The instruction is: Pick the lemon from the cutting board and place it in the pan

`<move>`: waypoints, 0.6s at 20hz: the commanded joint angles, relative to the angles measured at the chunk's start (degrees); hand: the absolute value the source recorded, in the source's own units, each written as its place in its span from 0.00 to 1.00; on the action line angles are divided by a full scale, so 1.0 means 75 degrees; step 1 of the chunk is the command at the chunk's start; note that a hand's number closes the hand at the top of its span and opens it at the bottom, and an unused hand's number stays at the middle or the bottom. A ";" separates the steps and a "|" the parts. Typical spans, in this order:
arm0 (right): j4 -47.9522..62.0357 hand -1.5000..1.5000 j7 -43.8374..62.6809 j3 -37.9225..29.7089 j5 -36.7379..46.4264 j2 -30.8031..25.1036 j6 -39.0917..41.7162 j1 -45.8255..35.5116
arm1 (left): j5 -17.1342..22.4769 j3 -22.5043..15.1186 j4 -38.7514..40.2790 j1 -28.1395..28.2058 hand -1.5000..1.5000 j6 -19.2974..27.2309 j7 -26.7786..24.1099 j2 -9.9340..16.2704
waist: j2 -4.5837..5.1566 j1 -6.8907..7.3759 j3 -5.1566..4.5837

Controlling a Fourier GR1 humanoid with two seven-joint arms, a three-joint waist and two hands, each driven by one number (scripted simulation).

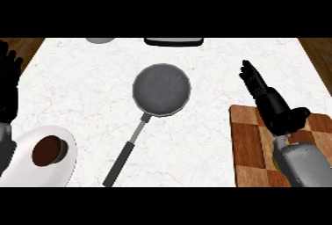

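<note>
A grey pan (162, 89) lies in the middle of the white counter, its long handle (126, 151) running toward the lower left. A checkered wooden cutting board (249, 145) sits at the lower right. My right hand (272, 105) hovers over the board's top edge with its fingers straight, pointing away from me; the forearm covers much of the board. No lemon shows; a thin yellowish sliver beside the forearm near the board's bottom cannot be identified. My left hand (8, 81) rests open at the far left edge, fingers up.
A white plate (52, 165) holding a brown round item (47, 150) sits at the lower left. A dark object (173, 41) and a grey rounded object (100, 40) lie along the counter's far edge.
</note>
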 commanded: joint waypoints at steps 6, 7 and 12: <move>0.0337 0.00 0.0026 -0.1929 -0.2355 -0.0942 0.1753 0.0306 | -0.1143 -0.1716 -0.0380 0.1832 0.50 -0.0746 0.0054 0.0116 | 0.0224 -0.0166 0.0064; 0.0139 0.00 -0.0080 -0.0505 0.1098 -0.2678 0.1276 0.0519 | -0.0792 -0.1648 -0.0149 0.1670 0.50 -0.0813 0.0206 -0.0084 | 0.0270 -0.0330 -0.0073; 0.1014 0.00 0.0664 -0.2783 -0.1179 -0.2457 0.0856 0.2402 | -0.1186 -0.2051 -0.0555 0.2574 0.50 -0.0660 -0.0126 -0.0242 | 0.0173 -0.0384 0.0043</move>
